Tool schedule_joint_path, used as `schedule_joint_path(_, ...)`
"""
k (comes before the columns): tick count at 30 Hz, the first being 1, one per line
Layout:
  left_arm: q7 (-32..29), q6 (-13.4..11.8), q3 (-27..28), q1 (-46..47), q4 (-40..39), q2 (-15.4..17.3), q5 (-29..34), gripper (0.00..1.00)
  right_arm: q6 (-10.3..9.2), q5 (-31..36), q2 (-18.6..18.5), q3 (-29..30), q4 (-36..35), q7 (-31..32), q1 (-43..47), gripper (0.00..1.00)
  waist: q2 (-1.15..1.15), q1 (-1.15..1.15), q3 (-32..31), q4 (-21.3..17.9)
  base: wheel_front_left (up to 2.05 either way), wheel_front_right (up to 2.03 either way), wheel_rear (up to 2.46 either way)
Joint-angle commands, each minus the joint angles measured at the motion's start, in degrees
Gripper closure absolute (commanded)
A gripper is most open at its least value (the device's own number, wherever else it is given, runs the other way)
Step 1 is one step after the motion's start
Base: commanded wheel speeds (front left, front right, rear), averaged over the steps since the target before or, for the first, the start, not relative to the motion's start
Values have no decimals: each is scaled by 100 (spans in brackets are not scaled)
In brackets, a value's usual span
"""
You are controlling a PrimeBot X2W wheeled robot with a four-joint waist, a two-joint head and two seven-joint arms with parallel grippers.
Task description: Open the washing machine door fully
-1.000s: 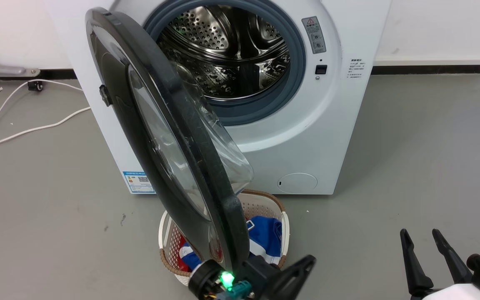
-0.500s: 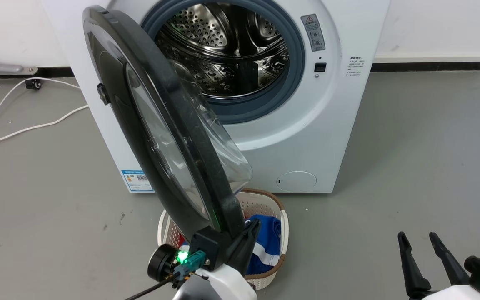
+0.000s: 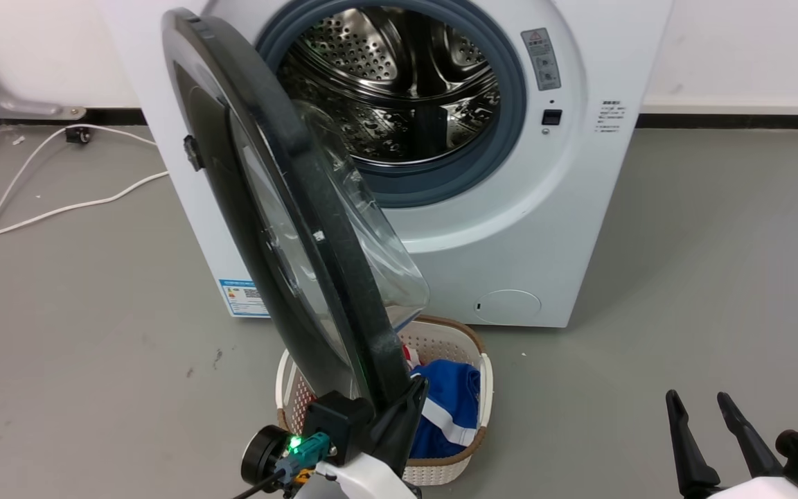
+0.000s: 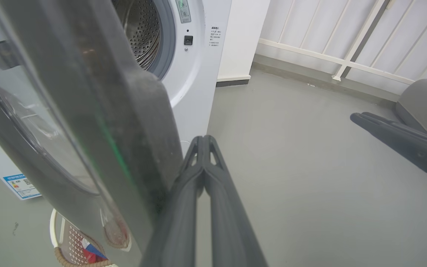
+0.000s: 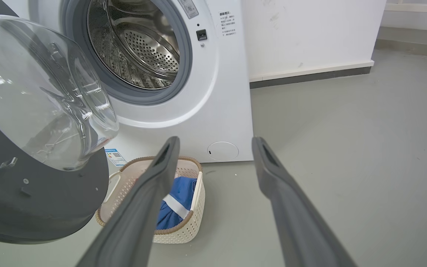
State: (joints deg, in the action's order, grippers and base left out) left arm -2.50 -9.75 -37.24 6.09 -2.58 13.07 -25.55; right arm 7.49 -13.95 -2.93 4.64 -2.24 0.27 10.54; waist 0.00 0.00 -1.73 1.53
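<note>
The washing machine door (image 3: 302, 229) stands partly open, hinged at the left, its clear glass bowl bulging toward the steel drum (image 3: 399, 83). My left gripper (image 3: 416, 388) sits at the door's lower edge, on the inner side of its black rim. In the left wrist view the left gripper (image 4: 203, 139) is shut, fingers pressed together with nothing between them, right beside the door's rim (image 4: 139, 129). My right gripper (image 3: 707, 402) hangs open at the lower right, well away from the door. In the right wrist view the door (image 5: 32, 193) is on the left.
A pale laundry basket (image 3: 485, 374) holding blue cloth (image 3: 451, 409) stands on the floor under the door, before the white washer (image 3: 544, 229). A white cable (image 3: 59, 208) trails over the grey floor at the left. A white railing (image 4: 347, 63) runs behind.
My left gripper has turned a little and now points up along the door's lower inner rim. The whole head view has shifted a little; the door's angle looks about the same.
</note>
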Motion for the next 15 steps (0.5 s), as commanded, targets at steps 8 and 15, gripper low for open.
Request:
schedule_joint_path(8, -3, -167, 134, -138, -27, 209, -9, 100, 1, -42, 9, -27, 105, -82, -116, 0, 0, 0, -6, 376, 0, 0, 0)
schedule_joint_path(15, 45, -212, 177, -164, -228, 268, -9, 100, 1, 20, 10, 19, 167, -129, -117, 0, 0, 0, 7, 713, 0, 0, 0)
